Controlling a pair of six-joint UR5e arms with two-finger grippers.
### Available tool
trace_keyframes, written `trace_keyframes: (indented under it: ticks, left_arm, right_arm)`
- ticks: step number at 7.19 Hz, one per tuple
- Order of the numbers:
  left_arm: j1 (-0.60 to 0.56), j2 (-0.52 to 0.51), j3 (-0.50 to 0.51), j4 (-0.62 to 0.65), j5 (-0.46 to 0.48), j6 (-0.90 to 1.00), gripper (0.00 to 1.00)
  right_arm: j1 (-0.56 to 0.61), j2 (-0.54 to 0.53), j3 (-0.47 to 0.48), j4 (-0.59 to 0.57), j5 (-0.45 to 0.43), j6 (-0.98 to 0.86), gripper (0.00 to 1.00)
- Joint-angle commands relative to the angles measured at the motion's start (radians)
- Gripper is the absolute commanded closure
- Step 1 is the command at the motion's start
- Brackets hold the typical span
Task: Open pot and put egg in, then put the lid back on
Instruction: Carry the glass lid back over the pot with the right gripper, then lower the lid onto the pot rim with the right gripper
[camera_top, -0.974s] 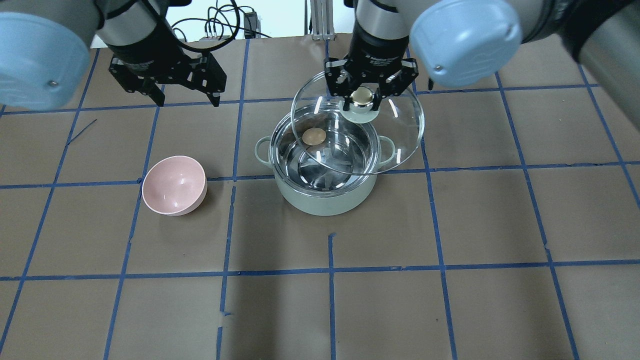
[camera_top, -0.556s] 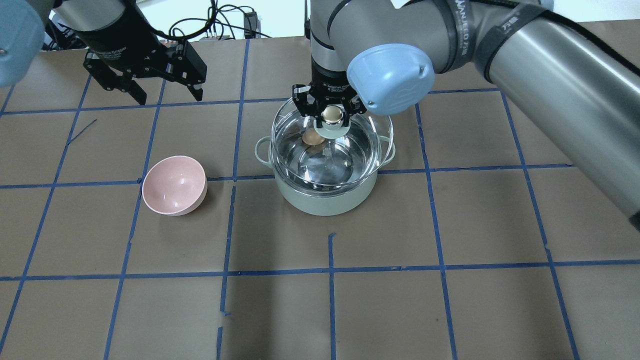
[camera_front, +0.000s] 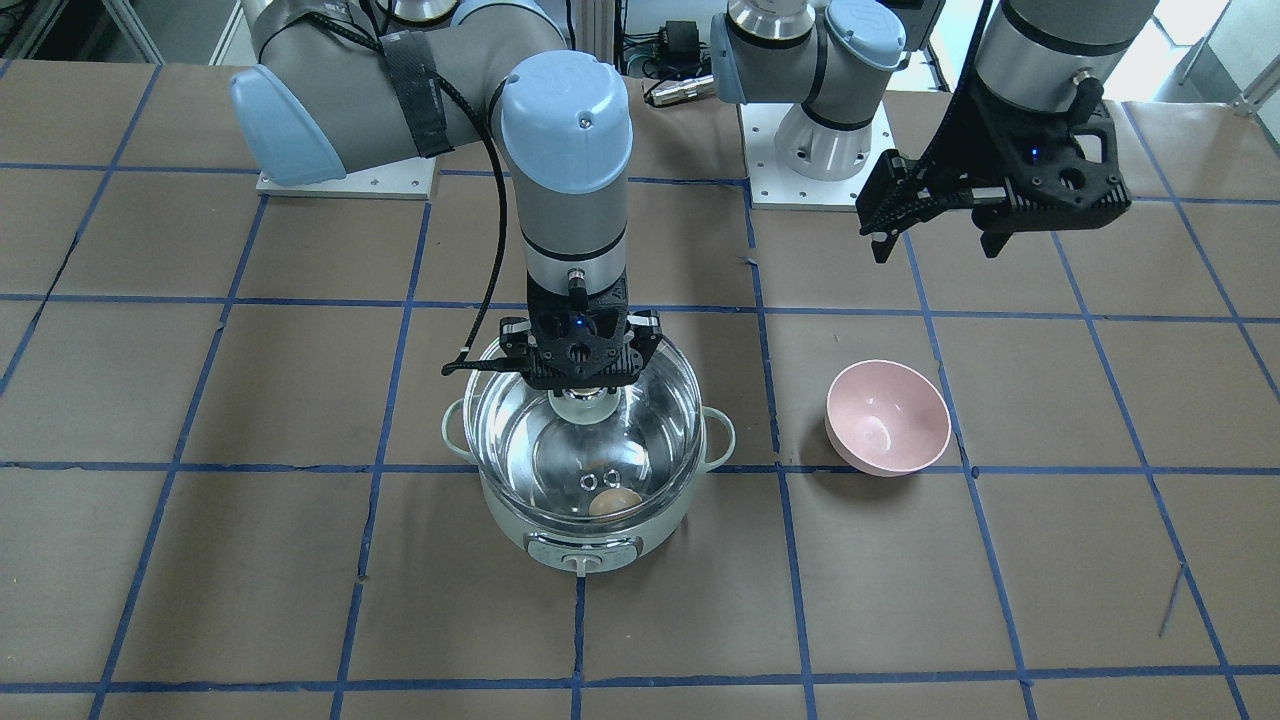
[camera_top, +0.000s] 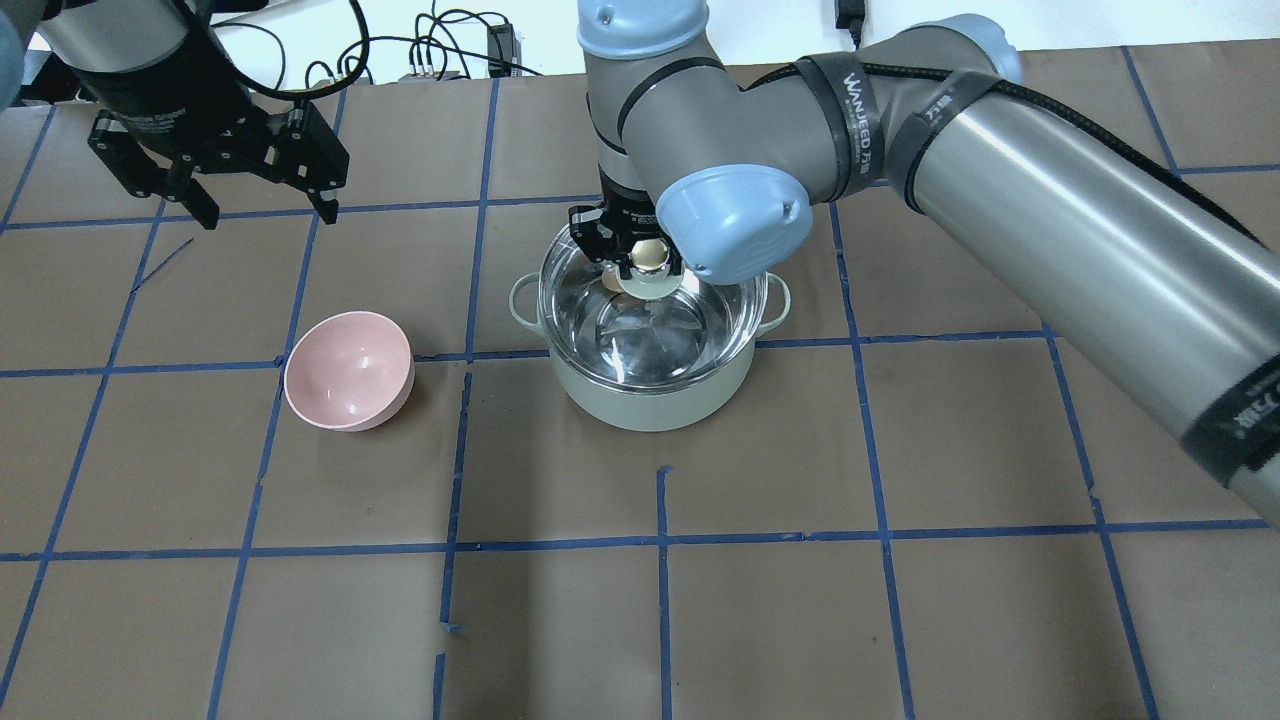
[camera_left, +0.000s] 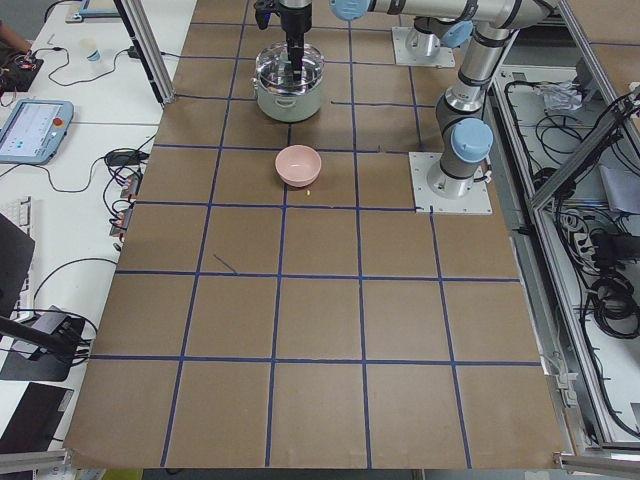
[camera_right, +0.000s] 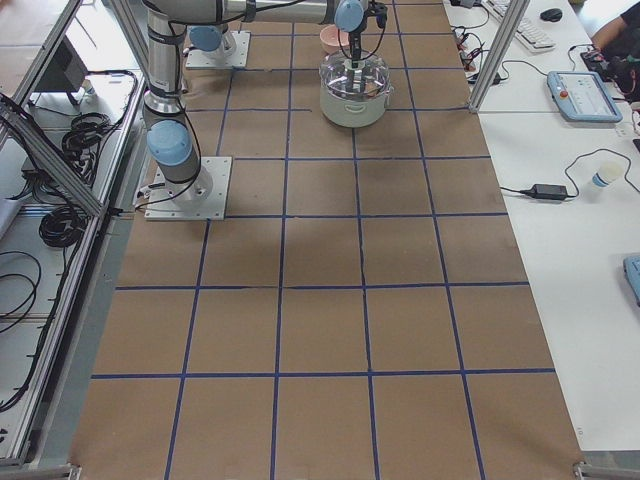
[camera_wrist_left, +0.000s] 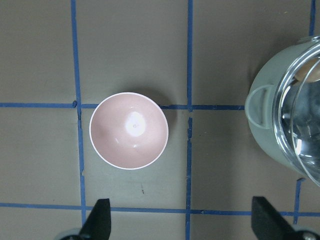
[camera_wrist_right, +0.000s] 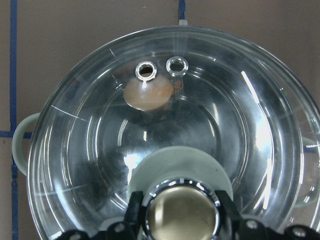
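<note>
The mint-green pot (camera_top: 650, 400) (camera_front: 583, 562) stands mid-table, its knob facing away from the robot. The brown egg (camera_front: 614, 503) lies inside on the steel bottom, seen through the glass in the right wrist view (camera_wrist_right: 147, 95). My right gripper (camera_top: 648, 257) is shut on the beige-gold knob (camera_wrist_right: 181, 212) of the clear glass lid (camera_front: 520, 440). The lid sits level and centred over the pot's rim; I cannot tell whether it rests on it. My left gripper (camera_top: 265, 212) is open and empty, high above the table at the back left, away from the pot.
A pink bowl (camera_top: 348, 370) stands empty to the pot's left, below the left gripper (camera_wrist_left: 182, 220) in its wrist view (camera_wrist_left: 129, 131). The brown table (camera_top: 900, 600) is marked with blue tape lines. Cables lie past the far edge.
The right gripper carried the lid left and down, from off to the pot's back right to centred over the rim. The left arm drew back to the left.
</note>
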Motion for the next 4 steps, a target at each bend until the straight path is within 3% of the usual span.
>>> trace_keyframes:
  ticks: [1,4]
  left_arm:
    - [0.015,0.006,0.009,-0.028,-0.011,0.0,0.0]
    - [0.006,0.019,-0.008,-0.047,-0.027,-0.002,0.0]
  right_arm:
    - [0.007,0.01,0.012,-0.034,-0.004,0.001,0.97]
    - [0.009,0.017,0.019,-0.047,-0.001,-0.003,0.97]
